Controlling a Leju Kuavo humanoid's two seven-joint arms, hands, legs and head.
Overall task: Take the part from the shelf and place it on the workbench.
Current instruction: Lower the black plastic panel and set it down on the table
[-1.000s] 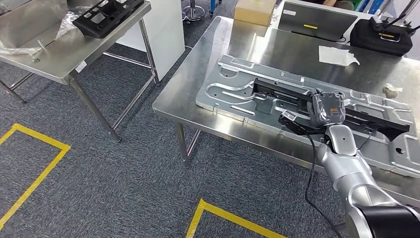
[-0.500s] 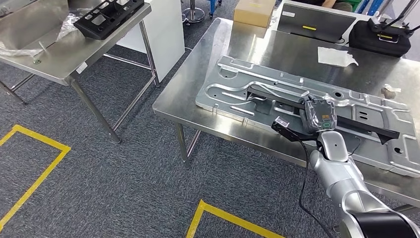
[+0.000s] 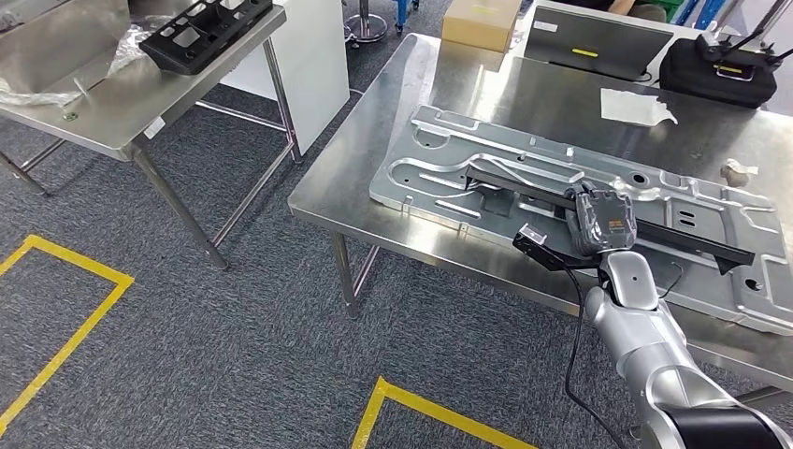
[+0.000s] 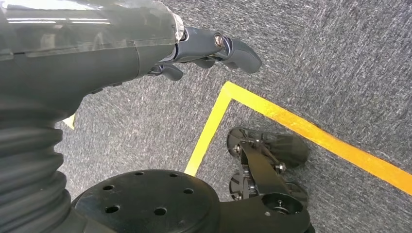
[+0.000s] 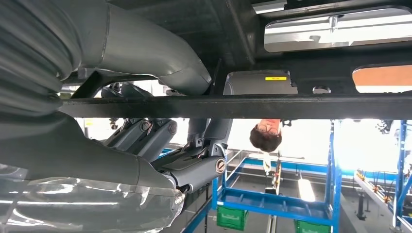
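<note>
A long black part (image 3: 683, 232) lies slanted across the silver stamped panel (image 3: 439, 154) on the steel workbench (image 3: 486, 89). My right hand (image 3: 603, 220), under a clear wrap, grips the part near its middle, close to the bench's front edge. The right wrist view has the black part (image 5: 291, 106) as a dark bar, and the right hand (image 5: 160, 131) has its fingers curled around it. Whether the part rests on the panel or hangs just above it I cannot tell. My left hand (image 4: 214, 46) hangs over the carpet, holding nothing, fingers loosely apart.
At the bench's far side stand a cardboard box (image 3: 482, 19), a laptop (image 3: 594, 42), a black bag (image 3: 718, 70) and a white sheet (image 3: 636, 105). A second steel table at left carries a black tray (image 3: 201, 28). Yellow tape (image 3: 65, 327) marks the carpet. A person (image 5: 265, 138) stands beyond.
My right hand drew the black part a little left and toward the bench's front edge a second ago; over the last half second it has barely moved.
</note>
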